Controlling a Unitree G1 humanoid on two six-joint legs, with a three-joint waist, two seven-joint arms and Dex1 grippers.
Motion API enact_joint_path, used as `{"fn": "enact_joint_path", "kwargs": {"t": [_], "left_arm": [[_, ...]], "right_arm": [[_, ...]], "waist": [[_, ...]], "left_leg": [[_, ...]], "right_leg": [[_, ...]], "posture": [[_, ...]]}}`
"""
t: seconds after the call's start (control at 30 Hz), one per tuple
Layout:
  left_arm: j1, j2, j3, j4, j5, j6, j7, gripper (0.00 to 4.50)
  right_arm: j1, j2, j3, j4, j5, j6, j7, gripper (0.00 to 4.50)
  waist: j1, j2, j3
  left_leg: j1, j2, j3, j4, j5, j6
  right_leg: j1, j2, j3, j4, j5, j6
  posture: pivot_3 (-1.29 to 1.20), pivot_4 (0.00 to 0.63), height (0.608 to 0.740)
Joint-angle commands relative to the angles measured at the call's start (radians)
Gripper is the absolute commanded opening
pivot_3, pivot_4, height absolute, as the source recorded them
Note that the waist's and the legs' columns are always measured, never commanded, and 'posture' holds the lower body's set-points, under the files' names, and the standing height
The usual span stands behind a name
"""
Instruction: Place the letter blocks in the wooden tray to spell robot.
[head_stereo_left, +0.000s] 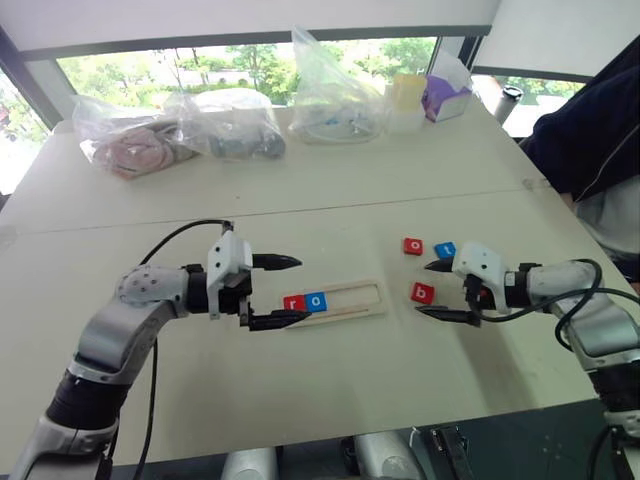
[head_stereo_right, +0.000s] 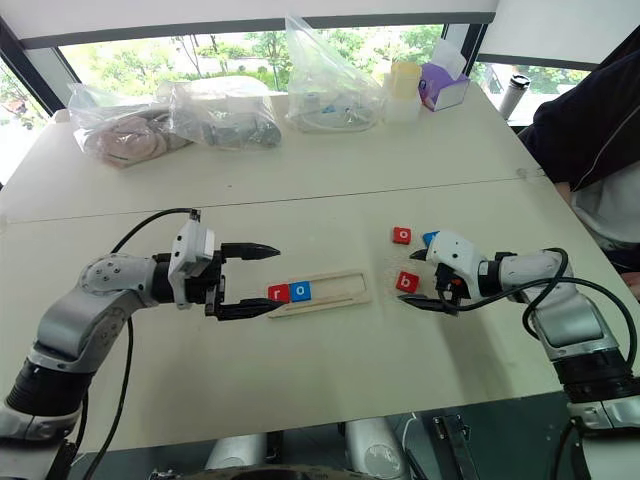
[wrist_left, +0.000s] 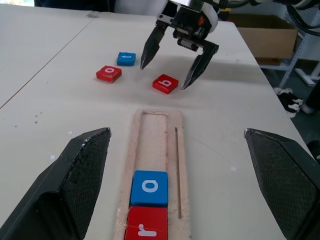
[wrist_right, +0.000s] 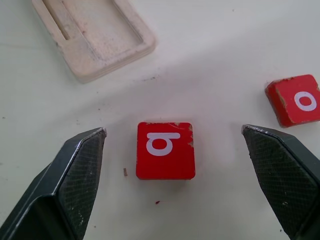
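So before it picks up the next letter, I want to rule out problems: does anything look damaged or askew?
Only slightly. The red b block has a chipped edge at one corner, and it lies on the table beyond the wooden tray. The r and o sit squarely in the tray.

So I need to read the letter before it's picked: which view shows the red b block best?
The right wrist view: the red b block sits close between the open right pincer fingers. Head views and left wrist view show it small.
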Motion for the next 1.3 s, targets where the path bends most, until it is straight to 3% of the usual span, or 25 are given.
{"fn": "enact_joint_path", "kwargs": {"t": [0.03,0.17,0.27,0.43,0.63,0.83,1.03,1.3], "left_arm": [[-0.004,0.005,0.006,-0.024,-0.006,-0.01,-0.003,4.5],[0.014,0.013,0.017,-0.037,-0.007,-0.007,0.005,4.5],[0.015,0.012,0.017,-0.038,-0.006,-0.007,0.013,4.5],[0.028,0.024,0.029,-0.047,-0.016,-0.008,0.008,4.5],[0.071,0.087,0.072,-0.047,-0.037,-0.02,-0.054,4.5],[0.082,0.122,0.102,-0.026,-0.043,-0.033,-0.089,4.5],[0.1,0.124,0.116,-0.044,-0.042,-0.031,-0.075,4.5],[0.137,0.126,0.132,-0.085,-0.049,-0.025,-0.043,4.5]], "right_arm": [[-0.023,0.007,-0.003,0.031,-0.009,-0.02,0.0,4.47],[-0.022,0.015,0.003,0.063,-0.013,-0.01,0.008,4.47],[-0.024,0.026,0.002,0.074,0.002,0.03,0.006,3.71],[-0.02,0.039,0.003,0.024,0.016,0.08,0.003,1.17],[-0.091,0.057,0.011,-0.136,0.035,0.079,0.001,1.14],[-0.184,0.104,0.137,-0.255,0.045,0.134,0.067,1.14],[-0.262,0.178,0.271,-0.151,-0.035,0.07,0.104,1.14],[-0.317,0.245,0.34,-0.011,-0.096,-0.019,0.127,1.14]], "waist": [[0.0,0.0,0.0],[0.0,0.0,0.0],[0.0,0.0,0.0],[-0.001,0.0,0.0],[-0.006,0.002,0.001],[0.0,0.002,0.001],[0.003,0.002,0.001],[-0.001,0.002,0.001]], "left_leg": [[0.0,0.0,0.0,0.0,0.0,0.0],[0.0,0.0,0.0,0.0,0.0,0.0],[0.0,0.0,0.0,0.001,0.0,0.0],[0.001,0.0,0.0,0.001,0.0,0.0],[0.001,0.001,0.0,0.0,0.0,0.0],[0.0,0.001,0.0,0.001,0.0,0.0],[0.0,0.001,0.0,0.001,0.0,0.0],[0.0,0.001,0.0,0.001,0.0,0.0]], "right_leg": [[0.0,0.0,0.0,0.0,0.0,0.0],[0.0,0.0,0.0,0.001,0.0,0.0],[0.0,0.0,0.0,0.001,0.0,0.0],[0.0,0.0,0.0,0.001,0.0,0.0],[-0.001,0.001,0.0,0.002,0.0,0.0],[-0.001,0.001,0.0,0.003,-0.001,0.001],[-0.001,0.0,0.0,0.002,0.0,0.0],[-0.001,0.0,-0.001,0.003,0.0,-0.001]], "posture": [[0.0,0.15,0.74],[0.0,0.15,0.74],[0.0,0.15,0.74],[0.0,0.15,0.74],[0.0,0.15,0.74],[0.0,0.15,0.74],[0.0,0.15,0.74],[0.0,0.15,0.74]]}}
